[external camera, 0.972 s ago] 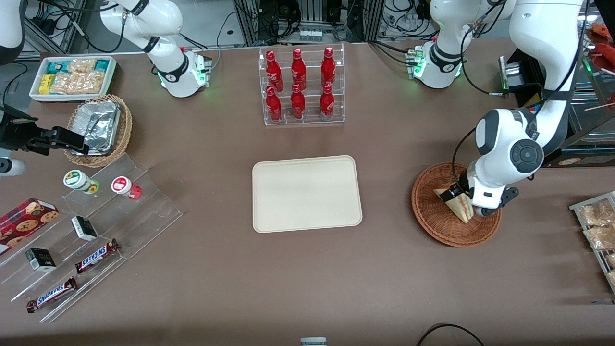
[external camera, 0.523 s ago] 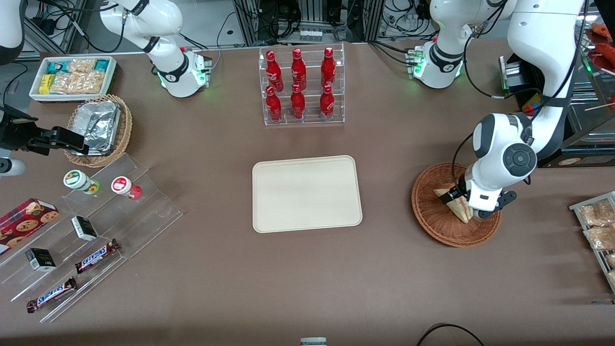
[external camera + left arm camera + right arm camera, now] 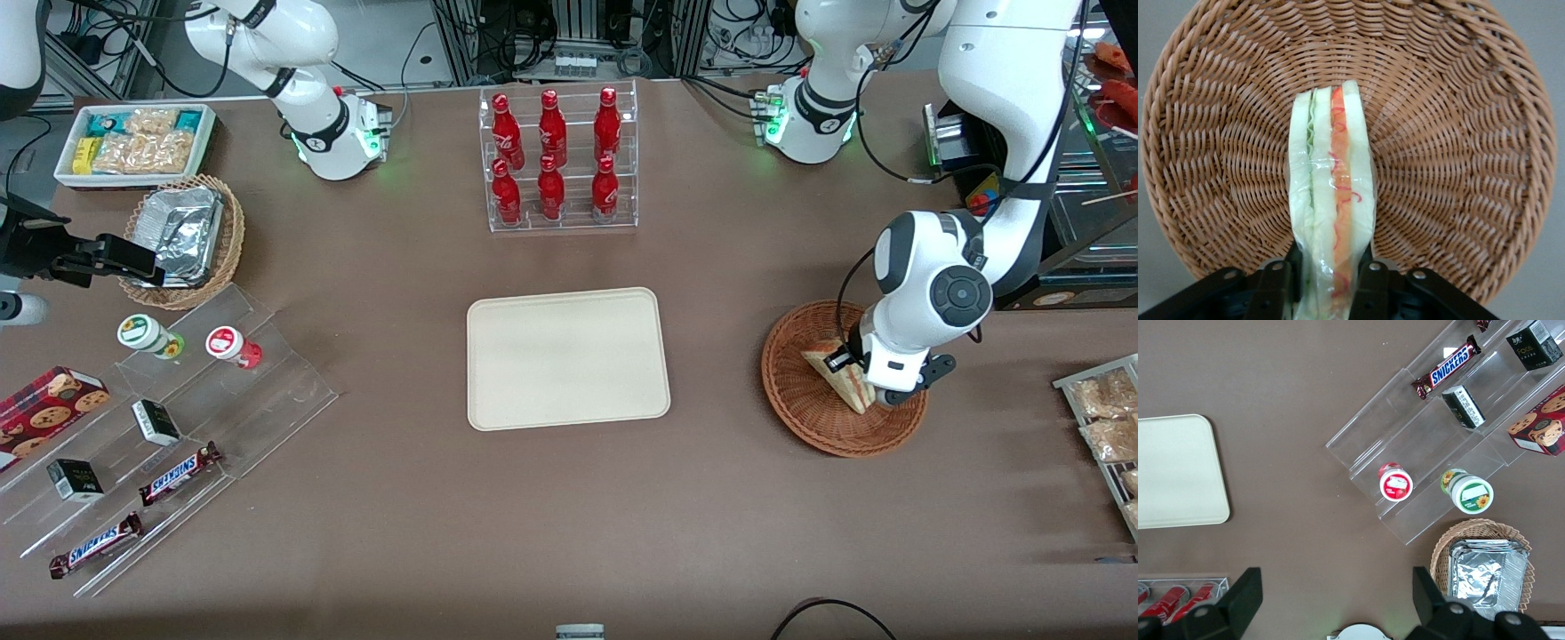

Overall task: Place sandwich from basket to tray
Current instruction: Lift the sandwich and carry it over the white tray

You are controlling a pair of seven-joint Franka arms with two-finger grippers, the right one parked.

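The sandwich [image 3: 843, 380] is a clear-wrapped wedge of pale bread with red and green filling, standing on edge in the reddish-brown wicker basket [image 3: 800, 404]. My gripper [image 3: 861, 380] is down in the basket, shut on the sandwich. The wrist view shows both black fingers [image 3: 1276, 280] pressed against the sandwich [image 3: 1331, 200] on either side, with the woven basket [image 3: 1458, 147] all around it. The cream tray [image 3: 567, 357] lies flat at the middle of the table, well apart from the basket, toward the parked arm's end.
A clear rack of red bottles [image 3: 557, 160] stands farther from the front camera than the tray. A stepped clear display [image 3: 169, 427] with candy bars and cups, a foil-filled wicker basket [image 3: 187, 238] and a white snack bin [image 3: 133, 142] lie toward the parked arm's end. Snack packets [image 3: 1102, 418] sit near the basket.
The arm's wrist has shifted slightly toward the tray side and the fingers have closed on the sandwich, which stays in the basket.
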